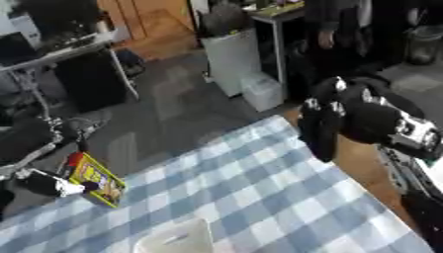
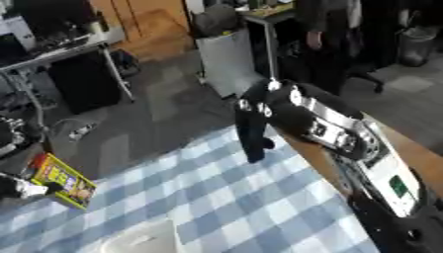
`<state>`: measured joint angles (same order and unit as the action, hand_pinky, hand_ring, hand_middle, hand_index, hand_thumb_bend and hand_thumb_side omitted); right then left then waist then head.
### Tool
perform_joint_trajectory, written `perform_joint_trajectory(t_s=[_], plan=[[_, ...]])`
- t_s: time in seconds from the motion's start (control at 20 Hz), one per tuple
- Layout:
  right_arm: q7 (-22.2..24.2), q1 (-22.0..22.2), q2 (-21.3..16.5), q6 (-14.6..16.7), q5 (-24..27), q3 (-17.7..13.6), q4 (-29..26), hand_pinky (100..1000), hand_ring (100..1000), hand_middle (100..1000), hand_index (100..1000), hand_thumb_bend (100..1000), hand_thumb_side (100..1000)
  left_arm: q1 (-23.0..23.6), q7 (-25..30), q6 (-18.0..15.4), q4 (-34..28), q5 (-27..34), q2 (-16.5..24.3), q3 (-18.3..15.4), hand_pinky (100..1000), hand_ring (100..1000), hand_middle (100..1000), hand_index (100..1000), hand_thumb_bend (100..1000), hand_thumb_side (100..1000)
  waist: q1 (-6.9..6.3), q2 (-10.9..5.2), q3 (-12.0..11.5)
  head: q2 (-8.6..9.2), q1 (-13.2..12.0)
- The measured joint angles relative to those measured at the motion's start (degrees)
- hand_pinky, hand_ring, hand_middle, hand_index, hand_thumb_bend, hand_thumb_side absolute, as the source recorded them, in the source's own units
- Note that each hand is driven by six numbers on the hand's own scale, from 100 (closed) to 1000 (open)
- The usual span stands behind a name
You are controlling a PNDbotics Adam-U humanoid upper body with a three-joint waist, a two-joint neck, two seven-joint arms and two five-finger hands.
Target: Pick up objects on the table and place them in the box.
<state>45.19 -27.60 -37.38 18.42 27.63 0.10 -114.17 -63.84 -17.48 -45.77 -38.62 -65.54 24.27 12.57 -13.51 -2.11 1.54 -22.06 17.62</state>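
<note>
- While the left eye view shows the left hand point(image 1: 43, 184) pinching the yellow packet point(image 1: 97, 180) over the desk's point(image 1: 259, 197) left edge, the right eye view crops that hand.
- Right hand point(image 2: 252, 129) hangs relaxed, fingers down, above the far edge.
- White box point(image 1: 177, 238) sits at the near edge; checkered middle lies bare.

Soft, even indoor light; no glare. Mild blur throughout, both views. Checked tabletop point(image 1: 259, 197) bright; dark far background dim. Shadows faint, diffuse.
</note>
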Motion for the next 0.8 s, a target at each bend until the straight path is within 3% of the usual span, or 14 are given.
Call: perform_joint_trajectory(t_s=[0.45,0.8], plan=[[0.21,1.63,-0.52,-0.21,0.35,-0.48,-0.01,100,299,399,502,100,1000,-1.43,3.88,-2.39,-3.08,6.52,0.00,3.27,100,100,100,306,552,528,-0.01,-1.62,-0.83,1.06,0.60],[0.21,2.15,-0.95,-0.21,0.54,-0.49,-0.01,100,299,399,501,100,1000,-1.70,9.20,-2.47,-8.03,15.93,0.09,6.81,100,100,100,309,557,526,-0.02,-2.51,-1.23,2.13,1.89]])
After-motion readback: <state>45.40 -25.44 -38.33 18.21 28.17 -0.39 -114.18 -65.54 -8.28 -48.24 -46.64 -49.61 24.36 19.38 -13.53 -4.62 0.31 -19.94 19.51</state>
